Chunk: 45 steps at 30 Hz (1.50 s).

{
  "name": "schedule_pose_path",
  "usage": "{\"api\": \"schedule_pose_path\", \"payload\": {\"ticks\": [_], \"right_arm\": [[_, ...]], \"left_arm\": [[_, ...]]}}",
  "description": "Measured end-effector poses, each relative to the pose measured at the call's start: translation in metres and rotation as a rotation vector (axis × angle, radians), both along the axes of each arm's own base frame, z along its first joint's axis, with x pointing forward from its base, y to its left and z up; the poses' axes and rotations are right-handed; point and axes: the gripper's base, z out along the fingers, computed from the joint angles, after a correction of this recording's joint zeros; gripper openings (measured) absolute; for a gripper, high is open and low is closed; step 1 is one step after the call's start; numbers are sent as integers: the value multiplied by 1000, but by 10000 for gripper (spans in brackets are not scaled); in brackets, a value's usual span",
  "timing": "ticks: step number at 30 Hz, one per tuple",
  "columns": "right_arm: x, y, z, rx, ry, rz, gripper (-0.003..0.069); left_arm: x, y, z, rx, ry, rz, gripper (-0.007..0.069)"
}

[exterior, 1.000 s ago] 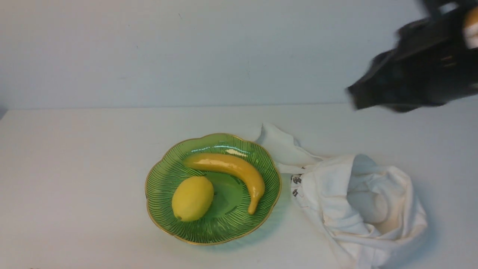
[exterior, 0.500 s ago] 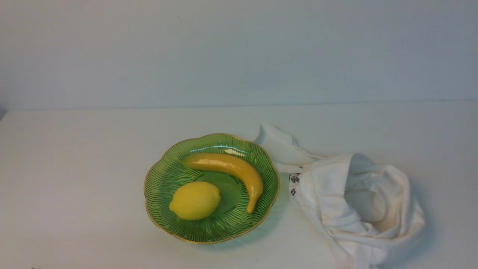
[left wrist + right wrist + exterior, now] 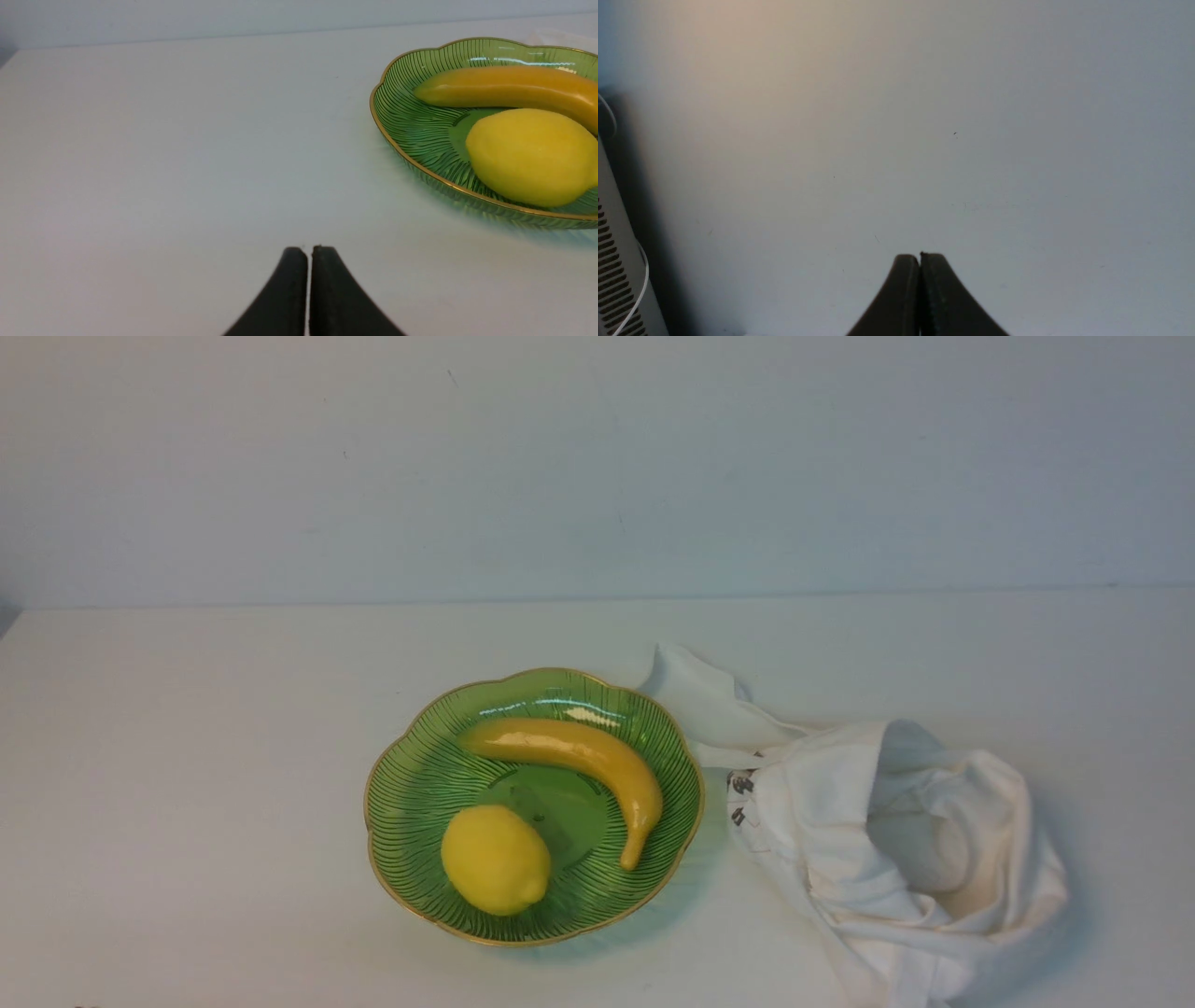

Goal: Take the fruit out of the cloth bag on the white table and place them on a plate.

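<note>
A yellow lemon (image 3: 496,860) (image 3: 530,156) lies in the green plate (image 3: 411,784) (image 3: 411,135) on the white table (image 3: 187,756), beside a banana (image 3: 579,756) (image 3: 504,88). To the plate's right the white cloth bag (image 3: 896,859) lies crumpled with its mouth open. Neither arm shows in the front view. My left gripper (image 3: 308,249) is shut and empty, low over the table, some way from the plate's rim. My right gripper (image 3: 920,256) is shut and empty, facing a bare pale surface.
A pale wall (image 3: 597,467) rises behind the table's far edge. A ribbed white casing with a thin cable (image 3: 616,275) stands at one side of the right wrist view.
The right arm has left the upper right of the front view. The lemon has rolled in the plate, turning and shifting toward the front rim. Banana and bag lie as before.
</note>
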Motion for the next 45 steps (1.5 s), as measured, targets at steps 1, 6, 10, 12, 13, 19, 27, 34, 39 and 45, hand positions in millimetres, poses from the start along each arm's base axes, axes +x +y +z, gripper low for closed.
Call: {"api": "schedule_pose_path", "payload": {"ticks": [1, 6, 10, 12, 13, 19, 27, 34, 39, 45], "right_arm": [[0, 0, 0, 0, 0, 0, -13], [0, 0, 0, -1, 0, 0, -13], [0, -1, 0, -17, -10, -12, -13], [1, 0, -1, -22, -7, -7, -13], [1, 1, -1, -25, -7, -4, -13], [4, 17, -9, -142, -131, 86, -13], [15, 32, -30, -196, -190, 126, -13], [34, 40, -77, -297, -78, 17, -13], [57, 38, -144, -421, 136, -192, -13], [62, 27, -186, -445, 362, -364, -13]], "left_arm": [[0, 0, 0, 0, 0, 0, -8], [0, 0, 0, 0, 0, 0, -8], [0, 0, 0, 0, 0, 0, -8], [0, 0, 0, 0, 0, 0, -8], [0, 0, 0, 0, 0, 0, -8], [0, 0, 0, 0, 0, 0, -8], [0, 0, 0, 0, 0, 0, -8], [0, 0, 0, 0, 0, 0, -8], [0, 0, 0, 0, 0, 0, -8], [0, 0, 0, 0, 0, 0, -8]]}}
